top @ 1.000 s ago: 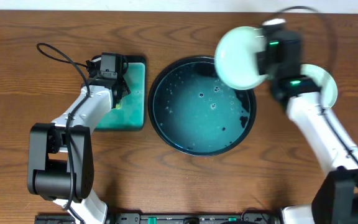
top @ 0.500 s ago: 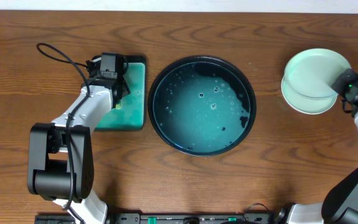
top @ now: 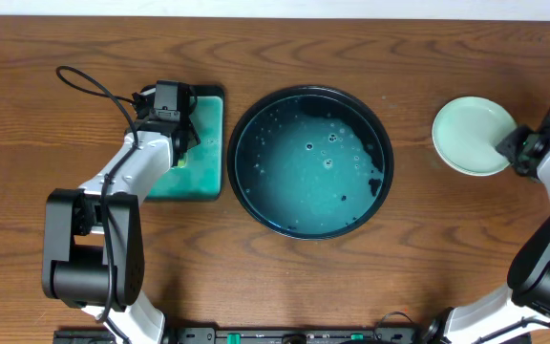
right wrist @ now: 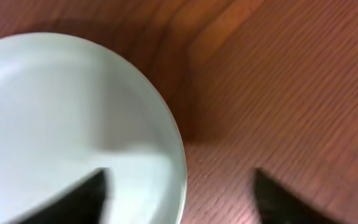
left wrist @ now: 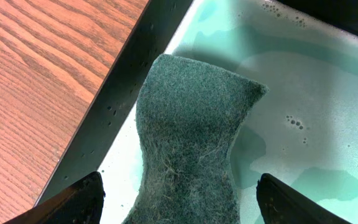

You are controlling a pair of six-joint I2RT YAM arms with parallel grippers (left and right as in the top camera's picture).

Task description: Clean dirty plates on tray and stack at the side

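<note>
Overhead shows the round tray [top: 234,162] mid-table, its wet teal floor dotted with bubbles. A pale plate [top: 468,134] sits well to its right on the wood tabletop [top: 351,38]; another lies beneath it. The right gripper [top: 514,153] is at the plate's edge farthest from the tray. Left of the tray, the left gripper [top: 184,148] hangs over a rectangular tray [top: 208,182].

Left wrist alone reveals a green scouring pad [left wrist: 191,137] lying loose between widely spread fingers [left wrist: 79,199].

Right wrist, blurred, shows fingers [right wrist: 79,196] spread wide, one over the plate and one over wood.
</note>
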